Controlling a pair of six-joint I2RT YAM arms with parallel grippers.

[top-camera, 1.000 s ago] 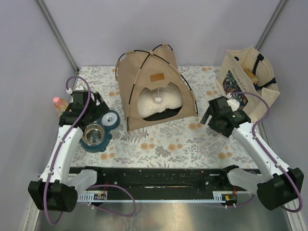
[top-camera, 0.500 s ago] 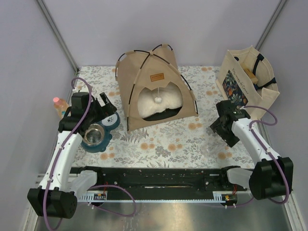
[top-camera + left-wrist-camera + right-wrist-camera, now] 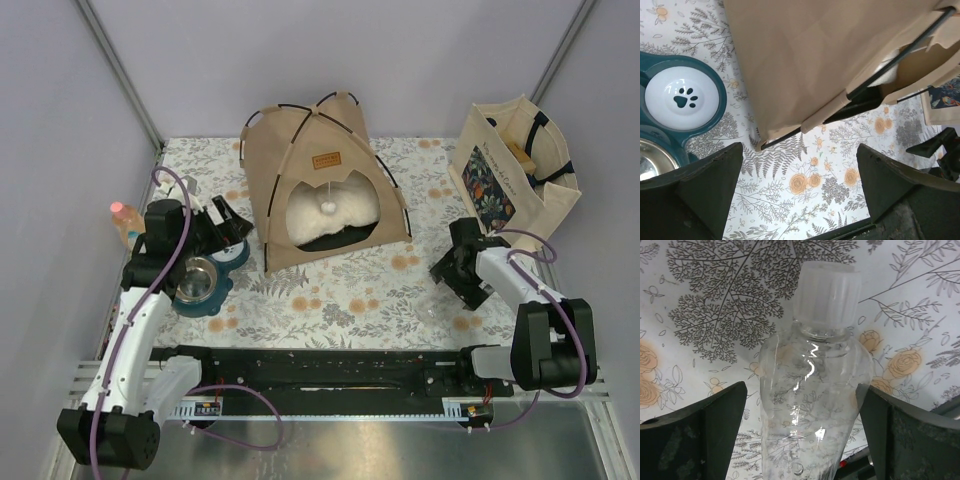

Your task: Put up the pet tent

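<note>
**Both arms shift while the tent stands ready**

The tent (image 3: pixel 315 170) sits upright at the back middle of the bench (image 3: pixel 350 295). Its poles are arched, the cushion (image 3: pixel 335 215) is inside the doorway and the pom-pom (image 3: pixel 327 206) hangs in front. It has not moved in the last second.

The arms have. The right arm was held higher in front of the bag (image 3: pixel 515 170) a second ago and has now come down toward the cloth. Its right hand (image 3: pixel 448 270) has dropped lower, near the front right of the bench. Its fingers are spread wide and hold nothing. Its own camera shows a clear bottle (image 3: pixel 815 390) lying on the cloth between the two fingers, which stand off it on either side.

The left hand (image 3: pixel 232 224) has swung from over the feeder (image 3: pixel 205 282) toward the tent's near left corner. It is also spread wide and empty. Its camera looks down on that corner and the pole end there, with no contact.

From where I stand the tent looks finished. The right arm's descent ends over the bottle, so a grasp there could be coming. The left hand's drift toward the corner may be a last check or nudge of the pole.
</note>
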